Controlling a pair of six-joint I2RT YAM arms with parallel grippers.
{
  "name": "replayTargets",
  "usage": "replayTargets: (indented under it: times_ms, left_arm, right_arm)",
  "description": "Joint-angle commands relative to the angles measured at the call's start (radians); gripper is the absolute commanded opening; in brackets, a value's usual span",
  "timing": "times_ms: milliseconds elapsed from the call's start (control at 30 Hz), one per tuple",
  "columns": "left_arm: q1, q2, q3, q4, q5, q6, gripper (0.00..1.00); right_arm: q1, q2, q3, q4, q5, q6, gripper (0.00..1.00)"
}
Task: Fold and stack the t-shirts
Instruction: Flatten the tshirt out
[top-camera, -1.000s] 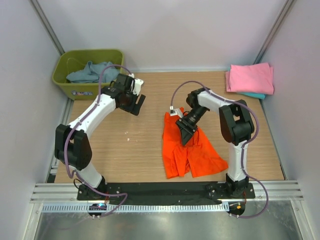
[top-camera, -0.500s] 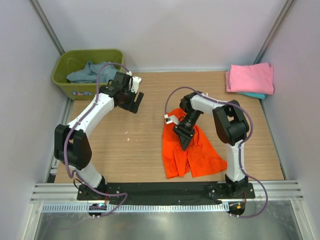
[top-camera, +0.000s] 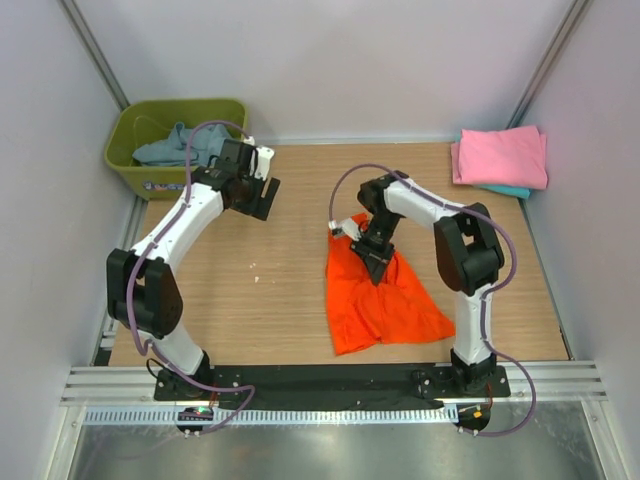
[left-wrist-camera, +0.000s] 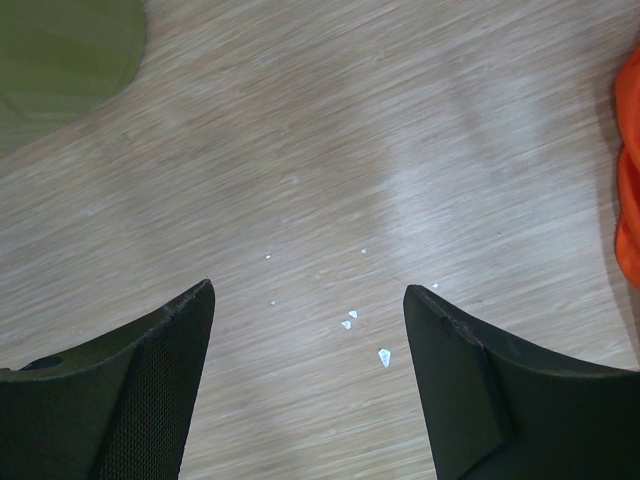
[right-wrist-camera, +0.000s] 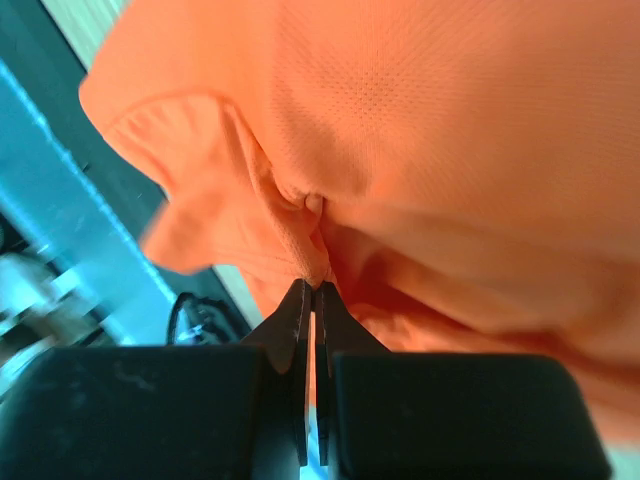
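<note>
Only your wrist view shows the right gripper (right-wrist-camera: 313, 292) pinching the orange t-shirt (right-wrist-camera: 450, 130), seemingly one fold; left gripper (left-wrist-camera: 310, 300) gapes wide.

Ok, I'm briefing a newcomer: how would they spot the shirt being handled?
On the wooden table, look right of centre. The orange t-shirt lies there, pinched by the right pincer. Unlike the folded pink shirt in the far corner, it is unfolded.
</note>
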Motion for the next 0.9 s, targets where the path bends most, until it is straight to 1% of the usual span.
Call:
replayTargets:
  times_ms: [0,67,133,233,267,300,333,367,433,467,500,567,600,667,767,867]
  left_arm:
    - [0.004,-0.066,0.042,-0.007,-0.021,0.025,0.77]
    - [0.003,-0.094,0.042,-0.022,-0.024,0.052,0.77]
    - [-0.009,-0.129,0.039,-0.019,-0.038,0.097,0.77]
    - [-0.013,-0.149,0.063,0.004,-0.037,0.112,0.77]
    - [-0.013,-0.148,0.074,0.004,-0.037,0.106,0.77]
    - [-0.014,-0.148,0.088,0.006,-0.035,0.092,0.77]
    - [-0.013,-0.145,0.106,0.007,-0.028,0.089,0.78]
    - [-0.013,-0.145,0.111,0.01,-0.017,0.085,0.77]
    - [-0.013,-0.146,0.105,0.022,0.008,0.08,0.77]
    - [-0.014,-0.143,0.102,0.027,0.041,0.078,0.77]
    - [-0.014,-0.14,0.097,0.027,0.06,0.068,0.77]
    - [-0.014,-0.137,0.096,0.021,0.152,0.063,0.74]
    - [-0.016,-0.139,0.084,0.019,0.188,0.063,0.72]
    - [-0.045,-0.145,0.061,0.021,0.274,0.052,0.71]
    - [-0.13,-0.133,0.002,0.024,0.327,0.055,0.72]
    - [-0.216,-0.11,-0.054,0.061,0.354,0.042,0.73]
  right_arm:
    - [0.005,-0.204,0.208,-0.05,0.071,0.027,0.02]
    - [0.007,-0.26,0.265,-0.041,0.086,0.019,0.01]
    - [0.005,-0.315,0.307,0.019,0.132,0.01,0.01]
    - [0.005,-0.41,0.317,0.138,0.224,-0.01,0.01]
    - [-0.001,-0.419,0.317,0.202,0.247,-0.001,0.01]
    - [-0.007,-0.427,0.317,0.23,0.274,0.01,0.01]
    - [-0.015,-0.442,0.322,0.256,0.284,0.049,0.01]
    - [-0.045,-0.45,0.319,0.317,0.287,0.079,0.01]
    - [-0.091,-0.469,0.31,0.38,0.26,0.149,0.01]
    - [-0.122,-0.476,0.304,0.431,0.246,0.215,0.01]
    - [-0.171,-0.473,0.313,0.444,0.215,0.247,0.01]
    - [-0.229,-0.447,0.354,0.436,0.178,0.292,0.01]
    - [-0.24,-0.441,0.365,0.428,0.172,0.295,0.01]
    - [-0.25,-0.421,0.379,0.425,0.177,0.3,0.01]
    - [-0.27,-0.389,0.39,0.441,0.193,0.306,0.01]
    - [-0.299,-0.328,0.423,0.46,0.196,0.339,0.01]
